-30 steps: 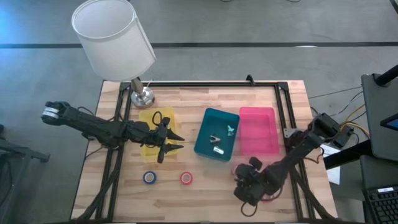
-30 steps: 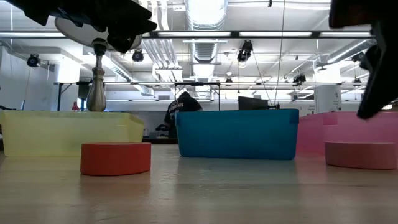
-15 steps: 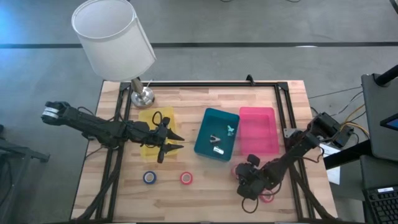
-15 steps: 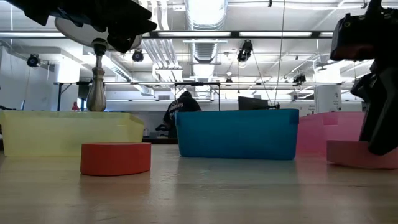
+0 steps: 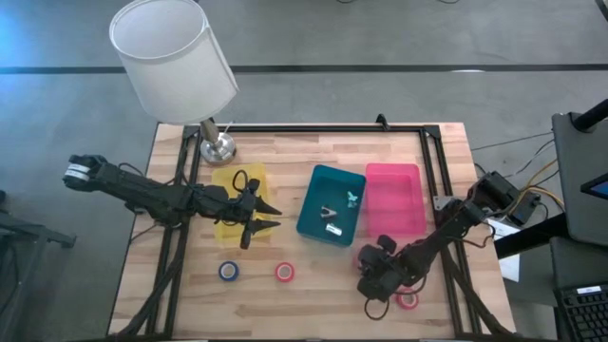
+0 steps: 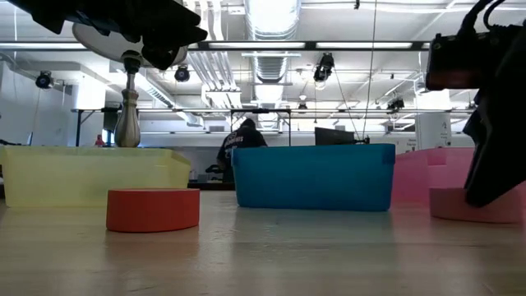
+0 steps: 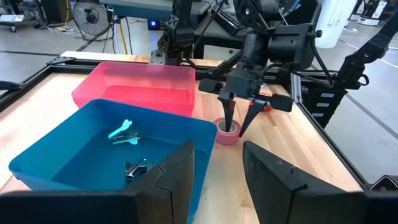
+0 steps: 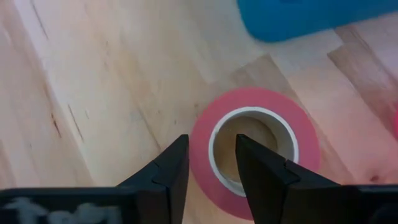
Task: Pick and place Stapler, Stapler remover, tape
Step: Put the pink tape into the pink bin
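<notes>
My right gripper (image 8: 211,149) is open and points down at a pink tape roll (image 8: 305,162) that lies flat on the table near the pink tray. One finger stands over its hole and one outside its wall; the left wrist view shows the same gripper (image 7: 236,127) and roll (image 7: 222,135). A second pink roll (image 5: 408,299), a red roll (image 5: 284,272) and a blue roll (image 5: 228,271) lie flat near the table's near edge. My left gripper (image 5: 271,215) waits open beside the yellow tray (image 5: 228,228).
The teal tray (image 5: 313,228) holds a small dark metal piece (image 7: 137,167) and a teal piece (image 7: 127,132). The pink tray (image 5: 394,171) stands to its right. A lamp (image 5: 217,147) stands at the far left corner. A black frame edges the table.
My right gripper has hardly moved across the table. It has come down over the pink roll near the pink tray.
</notes>
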Controlling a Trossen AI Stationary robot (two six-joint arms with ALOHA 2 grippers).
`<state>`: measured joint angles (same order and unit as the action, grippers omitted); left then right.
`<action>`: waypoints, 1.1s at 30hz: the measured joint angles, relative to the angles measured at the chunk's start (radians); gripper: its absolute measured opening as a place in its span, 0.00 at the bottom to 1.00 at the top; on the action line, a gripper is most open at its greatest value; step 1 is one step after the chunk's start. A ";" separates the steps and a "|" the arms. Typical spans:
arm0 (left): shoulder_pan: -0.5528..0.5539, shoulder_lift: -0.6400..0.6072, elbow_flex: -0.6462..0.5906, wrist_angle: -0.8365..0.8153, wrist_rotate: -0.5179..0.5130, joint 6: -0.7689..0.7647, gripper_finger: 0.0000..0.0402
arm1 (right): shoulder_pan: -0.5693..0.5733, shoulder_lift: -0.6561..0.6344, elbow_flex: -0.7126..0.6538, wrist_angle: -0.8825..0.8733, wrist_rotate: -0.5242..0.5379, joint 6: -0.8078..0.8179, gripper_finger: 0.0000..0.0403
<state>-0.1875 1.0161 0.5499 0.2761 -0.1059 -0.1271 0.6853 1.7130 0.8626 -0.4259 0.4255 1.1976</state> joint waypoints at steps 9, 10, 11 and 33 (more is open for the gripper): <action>0.000 0.000 0.000 0.000 0.000 0.000 0.35 | 0.000 0.000 -0.001 0.011 -0.017 -0.086 0.12; 0.000 0.000 0.000 0.000 0.000 0.000 0.35 | 0.000 0.000 0.007 0.016 -0.026 -0.112 0.10; 0.000 0.000 0.000 0.000 0.000 0.000 0.35 | 0.001 0.000 0.019 0.020 -0.032 -0.131 0.09; 0.000 0.000 0.000 -0.001 0.000 -0.001 0.35 | 0.004 -0.005 0.325 -0.111 0.153 -0.666 0.13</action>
<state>-0.1875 1.0161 0.5499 0.2747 -0.1059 -0.1276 0.6895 1.7082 1.1877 -0.5373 0.5790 0.5315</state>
